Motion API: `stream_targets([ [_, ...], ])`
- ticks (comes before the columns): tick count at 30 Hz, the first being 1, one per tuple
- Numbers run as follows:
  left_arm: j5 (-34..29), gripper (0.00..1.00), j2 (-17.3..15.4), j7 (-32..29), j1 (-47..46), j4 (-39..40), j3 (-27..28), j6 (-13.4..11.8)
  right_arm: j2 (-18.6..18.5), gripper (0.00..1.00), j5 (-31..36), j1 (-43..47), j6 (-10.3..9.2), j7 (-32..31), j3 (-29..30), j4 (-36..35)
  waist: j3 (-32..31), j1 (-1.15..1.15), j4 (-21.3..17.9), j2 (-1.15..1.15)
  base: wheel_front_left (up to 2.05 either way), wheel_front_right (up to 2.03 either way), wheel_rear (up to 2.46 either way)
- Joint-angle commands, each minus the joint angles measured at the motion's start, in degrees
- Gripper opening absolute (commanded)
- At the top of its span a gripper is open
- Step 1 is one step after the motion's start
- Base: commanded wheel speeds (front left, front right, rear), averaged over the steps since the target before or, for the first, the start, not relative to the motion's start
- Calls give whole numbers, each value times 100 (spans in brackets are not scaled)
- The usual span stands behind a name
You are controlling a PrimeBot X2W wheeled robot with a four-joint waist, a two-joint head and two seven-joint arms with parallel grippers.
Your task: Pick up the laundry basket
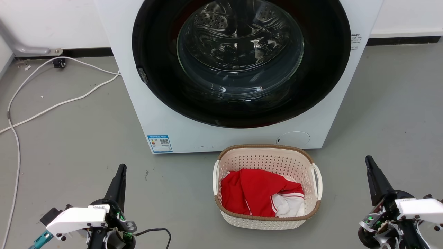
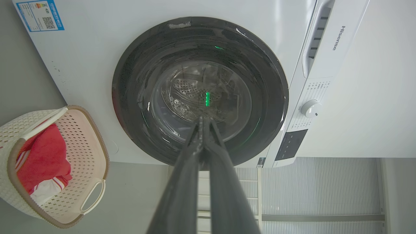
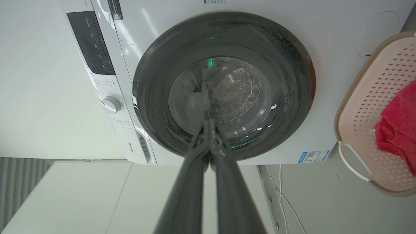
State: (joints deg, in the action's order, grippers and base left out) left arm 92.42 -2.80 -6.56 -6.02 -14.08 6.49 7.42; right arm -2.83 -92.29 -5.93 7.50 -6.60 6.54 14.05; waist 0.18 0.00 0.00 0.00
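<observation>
The laundry basket (image 1: 268, 157) stands on the grey floor (image 1: 69, 138) just in front of the washing machine (image 1: 187, 138), with a red and white garment (image 1: 256, 195) lying inside. It sits between the left jaws and the right jaws, touching neither and nearer the right. Both pairs are clenched tip to tip, grasping nothing, and point toward the machine.

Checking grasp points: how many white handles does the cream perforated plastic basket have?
2. One white handle sits on the left side of the cream perforated plastic laundry basket, the other handle on its right side. None seems hidden.
</observation>
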Motion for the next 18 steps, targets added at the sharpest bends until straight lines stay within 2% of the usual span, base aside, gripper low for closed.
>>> stream_targets([
  [1, 1, 0, -15, -14, -46, -2, 15, 26, -9, 0, -24, -61, -2, -9, -5, 2, 0, 0, 0, 0, 0, 0, 0],
  [18, 1, 0, -15, -14, -46, -1, 14, 21, -9, 0, -24, -61, -2, -9, -5, 2, 0, 0, 0, 0, 0, 0, 0],
])
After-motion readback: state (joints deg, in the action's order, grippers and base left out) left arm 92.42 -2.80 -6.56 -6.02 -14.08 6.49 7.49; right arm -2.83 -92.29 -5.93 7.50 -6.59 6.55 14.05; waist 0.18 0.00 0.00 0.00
